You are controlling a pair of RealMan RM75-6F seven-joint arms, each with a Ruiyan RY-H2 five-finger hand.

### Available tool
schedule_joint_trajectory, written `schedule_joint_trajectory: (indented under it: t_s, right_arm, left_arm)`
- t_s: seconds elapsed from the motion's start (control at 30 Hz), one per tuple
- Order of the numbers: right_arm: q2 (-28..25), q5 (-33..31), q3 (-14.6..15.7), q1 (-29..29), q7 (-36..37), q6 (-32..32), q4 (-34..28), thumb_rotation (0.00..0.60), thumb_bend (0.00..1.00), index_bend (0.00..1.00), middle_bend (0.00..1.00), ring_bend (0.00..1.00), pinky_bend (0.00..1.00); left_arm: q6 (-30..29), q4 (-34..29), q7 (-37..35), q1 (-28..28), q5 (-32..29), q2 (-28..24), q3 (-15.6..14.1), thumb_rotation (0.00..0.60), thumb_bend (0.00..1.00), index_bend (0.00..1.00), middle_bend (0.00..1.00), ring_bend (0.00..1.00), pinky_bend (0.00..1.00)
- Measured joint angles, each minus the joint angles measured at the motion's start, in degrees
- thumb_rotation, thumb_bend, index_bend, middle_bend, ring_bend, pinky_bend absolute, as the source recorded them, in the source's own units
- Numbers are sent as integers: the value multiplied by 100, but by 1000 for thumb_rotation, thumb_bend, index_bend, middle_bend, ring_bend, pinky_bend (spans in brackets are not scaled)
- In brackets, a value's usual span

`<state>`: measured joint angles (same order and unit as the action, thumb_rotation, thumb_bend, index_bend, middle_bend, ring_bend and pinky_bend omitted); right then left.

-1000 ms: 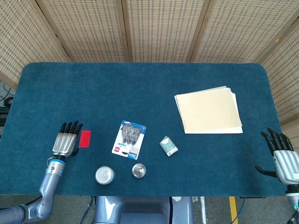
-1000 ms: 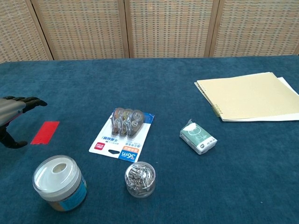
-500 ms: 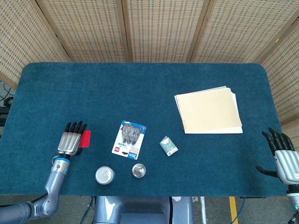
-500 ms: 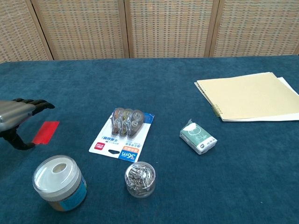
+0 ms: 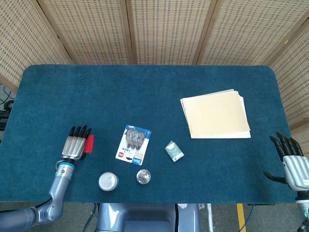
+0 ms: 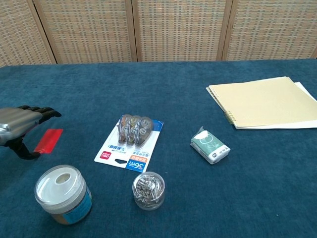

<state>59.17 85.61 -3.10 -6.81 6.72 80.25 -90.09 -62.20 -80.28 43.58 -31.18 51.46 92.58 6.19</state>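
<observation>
Beside the blister pack of correction tapes [image 6: 130, 142] marked "36m", toward the table's [image 5: 145, 92] left edge, lies a red card [image 6: 49, 140]; the empty left hand [image 5: 77, 144] rests beside it, fingers apart. The right hand [image 5: 292, 162] is spread, empty.

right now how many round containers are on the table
2. A white-lidded jar near the front left, close to the left hand, and a small clear tub of clips just right of it.

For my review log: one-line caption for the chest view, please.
Left hand rests open beside a red card; tape pack, white-lidded jar, clip tub and notebook lie on blue cloth.
</observation>
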Motion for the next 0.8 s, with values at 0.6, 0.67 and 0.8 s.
schedule_joint_trajectory:
  t_s: [0.6,0.67,0.8]
  right_arm:
    - [-25,-21,-5,-3,46,-22,0,600,53,0,0,0,0]
    - [-26,-24,-3,-4,43,-27,-3,600,53,0,0,0,0]
    - [-18,-11,3,-2,25,-21,-7,600,53,0,0,0,0]
  left_arm:
    - [-263,502,-112,-160,221,442,85,600,331,0,0,0,0]
    - [-314,521,-174,-152,296,454,92,600,331,0,0,0,0]
    - [-366,527,-281,-132,394,446,102,600,332,0,0,0,0]
